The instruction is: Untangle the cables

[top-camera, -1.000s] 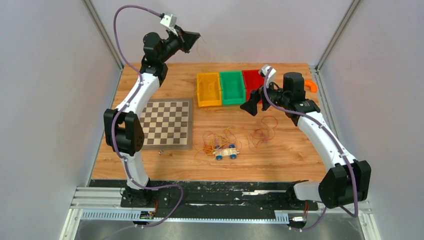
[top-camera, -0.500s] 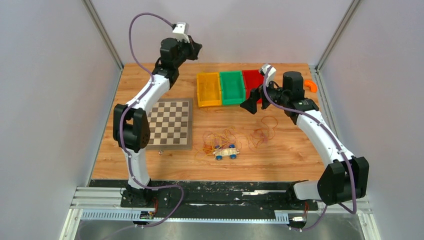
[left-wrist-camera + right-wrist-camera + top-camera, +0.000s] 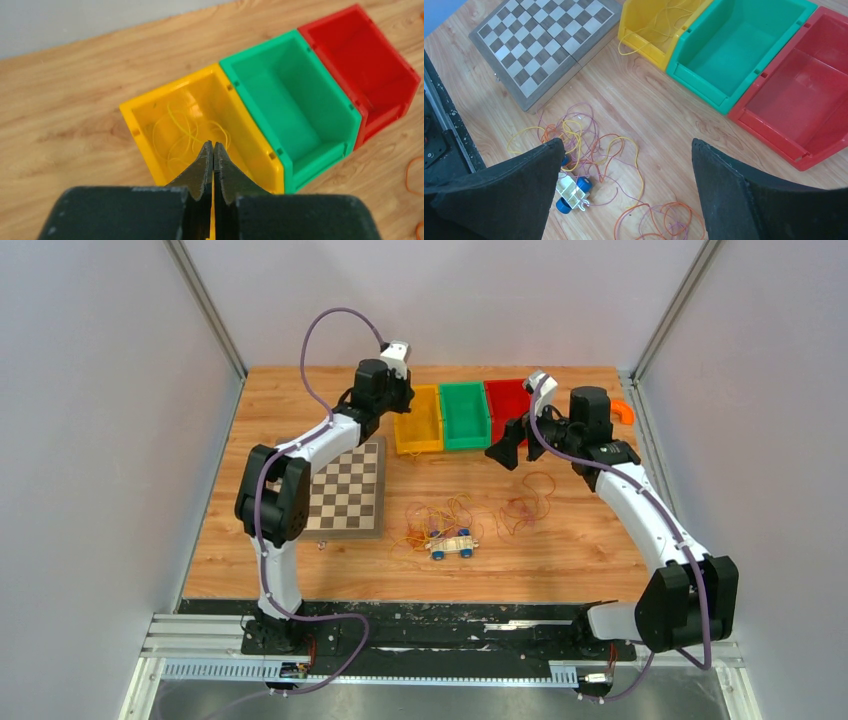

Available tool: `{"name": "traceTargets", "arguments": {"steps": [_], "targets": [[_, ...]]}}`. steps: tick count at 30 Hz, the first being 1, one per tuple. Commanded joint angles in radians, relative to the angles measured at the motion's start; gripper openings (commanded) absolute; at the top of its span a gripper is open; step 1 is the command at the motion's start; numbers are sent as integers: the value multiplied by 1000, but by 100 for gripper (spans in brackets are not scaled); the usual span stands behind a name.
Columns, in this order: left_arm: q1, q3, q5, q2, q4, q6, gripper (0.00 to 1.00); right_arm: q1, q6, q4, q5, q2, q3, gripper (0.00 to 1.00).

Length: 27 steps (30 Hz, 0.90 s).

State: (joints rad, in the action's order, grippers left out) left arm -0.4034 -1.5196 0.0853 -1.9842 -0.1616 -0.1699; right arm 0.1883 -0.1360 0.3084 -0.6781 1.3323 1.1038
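- The left arm (image 3: 320, 437) reaches out to the far side of the desk (image 3: 570, 550). The left jaws are pressed tight together, tips meeting right over the yellow bin (image 3: 142, 132). Whether a strand is nipped between them, I can't tell.
- Down in that yellow bin lies a yellow cable (image 3: 182, 131) in loose, thin curls on the floor. In the right wrist view, one loop spills over the front wall onto the wood.
- Along the same row, side by side and touching, come the green bin (image 3: 300, 100) and then the red bin (image 3: 365, 55).
- The right arm (image 3: 640, 505) hangs above the desk just in front of the red bin. The right jaws are spread wide, gripping nothing, pointed out over the wood.
- Under them is the main tangle of cables (image 3: 584, 137), with yellow, orange and purplish-red strands looped over one another in the middle of the desk.
- A small toy car (image 3: 571, 192), white with blue wheels, sits at the near edge of that tangle with strands touching it.
- To the right lies a second bunch, the orange and red loops (image 3: 525, 505), flat on the wood. A thin strand runs between the two bunches.
- The chessboard (image 3: 544, 45) lies flat on the left, just beside the tangle.
- At the far right edge, an orange object (image 3: 622, 412) peeks out from behind the right arm, too hidden to name.
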Motion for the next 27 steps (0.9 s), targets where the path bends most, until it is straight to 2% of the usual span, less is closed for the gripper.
{"name": "traceTargets", "arguments": {"steps": [1, 4, 9, 12, 16, 18, 20, 21, 22, 24, 27], "targets": [[6, -9, 79, 44, 69, -2, 0, -5, -4, -43, -5, -32, -9, 96], [5, -59, 87, -7, 164, -4, 0, -5, 1, -44, -10, -29, -12, 96], [6, -245, 112, -151, 371, 3, 0, -7, 0, -42, -9, -28, -14, 96], [7, -308, 121, -188, 406, -5, 0, -9, -2, -43, -9, -31, -16, 96], [10, -381, 121, -202, 453, 12, 8, -13, -5, -40, -11, -40, -15, 97], [10, -398, 116, -195, 486, 38, 14, -14, -4, -40, -11, -45, -16, 97], [10, -418, 126, -188, 513, 75, 32, -14, -1, -40, -15, -46, -15, 97], [10, -430, 135, -184, 525, 91, 44, -14, 0, -38, -15, -48, -13, 97], [12, -456, 152, -180, 549, 118, 50, -14, 1, -37, -15, -53, -12, 96], [16, -486, 194, -147, 571, 145, 69, -14, 0, -36, -15, -66, -14, 97], [17, -514, 237, -93, 593, 185, 79, -15, -4, -35, -15, -85, -20, 97]]}}
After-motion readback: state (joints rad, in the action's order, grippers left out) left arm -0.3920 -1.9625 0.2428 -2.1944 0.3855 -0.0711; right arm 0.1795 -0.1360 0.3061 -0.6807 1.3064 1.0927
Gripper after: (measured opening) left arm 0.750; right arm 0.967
